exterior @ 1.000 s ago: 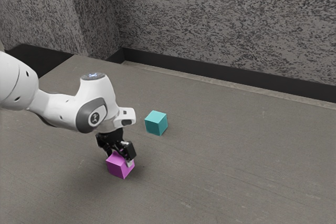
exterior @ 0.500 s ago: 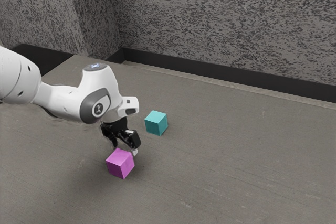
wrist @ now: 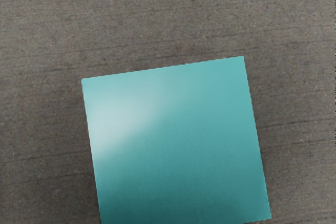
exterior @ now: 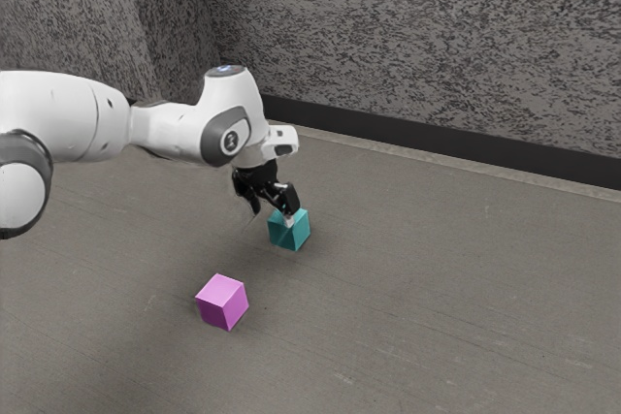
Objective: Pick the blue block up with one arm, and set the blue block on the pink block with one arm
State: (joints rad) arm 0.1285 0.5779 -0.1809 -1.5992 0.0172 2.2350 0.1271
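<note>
The blue block (exterior: pixel 289 230) is a teal cube resting on the grey table. My gripper (exterior: pixel 275 206) hangs right above it, open, with one fingertip close to the block's top edge and nothing between the fingers. The wrist view looks straight down on the blue block's top face (wrist: pixel 173 140), close under my hand. The pink block (exterior: pixel 222 301) sits alone on the table, nearer the front and toward the exterior view's left of the blue block.
The grey table (exterior: pixel 437 288) stretches wide toward the exterior view's right. A dark baseboard (exterior: pixel 437 138) and a speckled wall run along the back.
My arm has lifted away from the pink block and swung toward the back and the exterior view's right, ending over the blue block. Both blocks stayed put.
</note>
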